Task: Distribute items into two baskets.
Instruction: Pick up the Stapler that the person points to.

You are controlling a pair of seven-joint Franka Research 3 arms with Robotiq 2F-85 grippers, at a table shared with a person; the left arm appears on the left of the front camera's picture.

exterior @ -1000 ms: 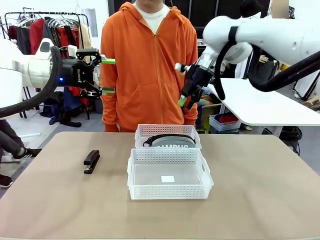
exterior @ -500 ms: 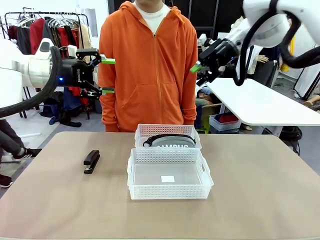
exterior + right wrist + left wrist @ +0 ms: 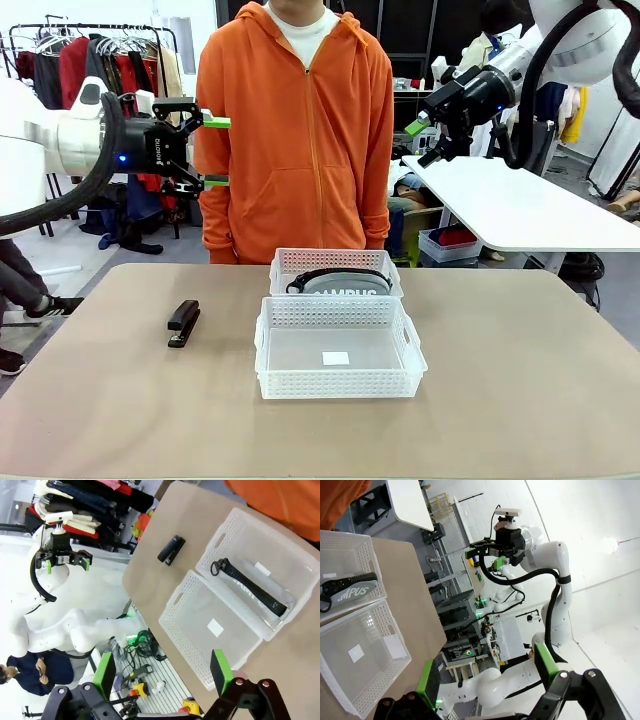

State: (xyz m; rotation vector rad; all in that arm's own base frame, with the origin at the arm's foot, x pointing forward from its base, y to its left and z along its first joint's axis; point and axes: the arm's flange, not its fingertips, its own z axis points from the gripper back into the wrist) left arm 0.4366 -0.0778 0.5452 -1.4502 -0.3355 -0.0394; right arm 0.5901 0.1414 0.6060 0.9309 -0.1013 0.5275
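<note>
While left hand (image 3: 215,152) and right hand (image 3: 422,143) gape empty, the far basket half-hides the pouch (image 3: 345,284).

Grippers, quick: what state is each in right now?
Left gripper: open, holding nothing, up in the air.
Right gripper: open, holding nothing, up in the air.

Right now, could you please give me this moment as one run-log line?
pouch: in far basket | near basket: no item | stapler: on table, left of baskets | left jaws: open, aloft | right jaws: open, aloft
</note>
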